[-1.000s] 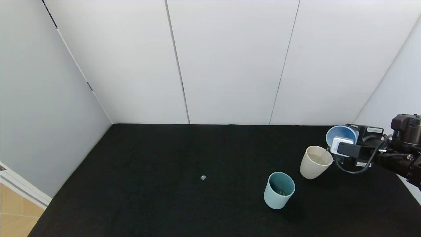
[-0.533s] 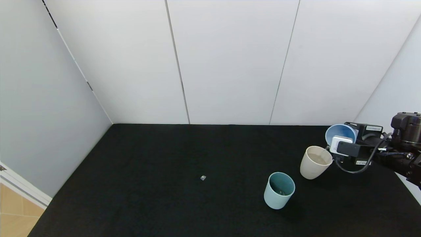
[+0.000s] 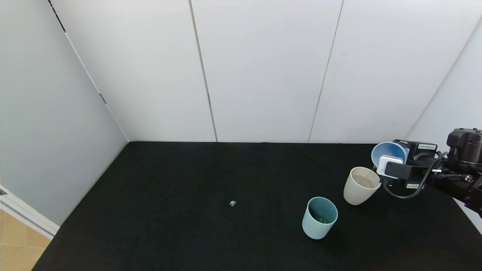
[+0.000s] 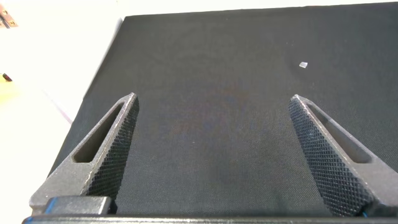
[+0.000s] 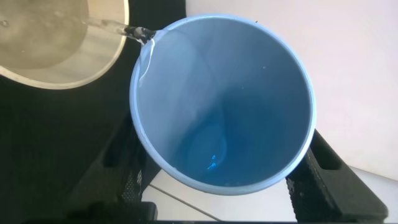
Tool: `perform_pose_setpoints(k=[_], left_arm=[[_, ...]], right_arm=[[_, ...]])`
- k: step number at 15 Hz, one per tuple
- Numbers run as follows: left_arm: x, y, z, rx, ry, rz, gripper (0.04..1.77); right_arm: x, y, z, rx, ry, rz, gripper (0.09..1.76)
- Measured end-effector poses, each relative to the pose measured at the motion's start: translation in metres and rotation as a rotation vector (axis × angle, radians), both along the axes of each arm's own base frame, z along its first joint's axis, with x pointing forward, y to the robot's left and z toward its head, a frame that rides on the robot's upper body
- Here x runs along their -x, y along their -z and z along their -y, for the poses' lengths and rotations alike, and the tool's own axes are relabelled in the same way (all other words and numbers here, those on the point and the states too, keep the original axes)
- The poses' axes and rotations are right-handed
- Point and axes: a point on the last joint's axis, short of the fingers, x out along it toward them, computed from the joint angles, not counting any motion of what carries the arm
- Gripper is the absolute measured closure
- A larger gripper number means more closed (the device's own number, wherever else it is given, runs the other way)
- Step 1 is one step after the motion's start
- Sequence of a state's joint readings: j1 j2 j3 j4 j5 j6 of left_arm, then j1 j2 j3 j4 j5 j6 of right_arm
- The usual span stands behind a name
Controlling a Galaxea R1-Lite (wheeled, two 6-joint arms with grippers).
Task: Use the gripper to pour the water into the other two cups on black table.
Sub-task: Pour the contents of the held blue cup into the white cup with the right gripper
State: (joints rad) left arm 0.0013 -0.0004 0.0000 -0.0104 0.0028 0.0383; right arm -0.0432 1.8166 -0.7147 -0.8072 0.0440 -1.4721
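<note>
My right gripper (image 3: pixel 395 165) is shut on the periwinkle-blue cup (image 3: pixel 389 153), tipped on its side with its mouth toward the cream cup (image 3: pixel 360 185). In the right wrist view the blue cup (image 5: pixel 224 106) fills the frame between my fingers (image 5: pixel 118 162), and a thin stream of water (image 5: pixel 118 27) runs from its lip into the cream cup (image 5: pixel 59 43), which holds water. The mint-teal cup (image 3: pixel 319 217) stands upright nearer the front, left of the cream cup. My left gripper (image 4: pixel 214 124) is open and empty above the bare black table (image 4: pixel 211 62).
A small grey speck (image 3: pixel 232 203) lies mid-table; it also shows in the left wrist view (image 4: pixel 303 65). White wall panels border the black table (image 3: pixel 188 226) at the back and both sides. The table's right edge is close under my right arm.
The blue cup and my right gripper have shifted slightly up and left while pouring over the cream cup. The other cups have not moved.
</note>
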Motion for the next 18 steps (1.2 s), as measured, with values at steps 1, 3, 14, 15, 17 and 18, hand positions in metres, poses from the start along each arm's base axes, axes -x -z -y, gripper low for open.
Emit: perform_pose_setpoints(k=[1,3,14,15,17,18], left_arm=[[0.0,0.0,0.0,0.0,0.0,0.0,0.09],[0.0,0.0,0.0,0.0,0.0,0.0,0.09],[0.0,0.0,0.0,0.0,0.0,0.0,0.09],[0.0,0.0,0.0,0.0,0.0,0.0,0.09],[0.0,0.0,0.0,0.0,0.0,0.0,0.09],[0.0,0.0,0.0,0.0,0.0,-0.001,0.09]], right_arm=[[0.0,0.001,0.0,-0.004,0.002,-0.004,0.57],[0.001,0.002,0.0,-0.015,0.006,-0.011,0.57],[0.007,-0.003,-0.002,-0.226,0.061,-0.005,0.57],[0.008,-0.005,-0.004,-0.241,0.059,0.0,0.57],[0.013,-0.007,-0.009,-0.269,0.056,-0.03,0.57],[0.017,-0.008,-0.012,-0.286,0.055,-0.056,0.57]])
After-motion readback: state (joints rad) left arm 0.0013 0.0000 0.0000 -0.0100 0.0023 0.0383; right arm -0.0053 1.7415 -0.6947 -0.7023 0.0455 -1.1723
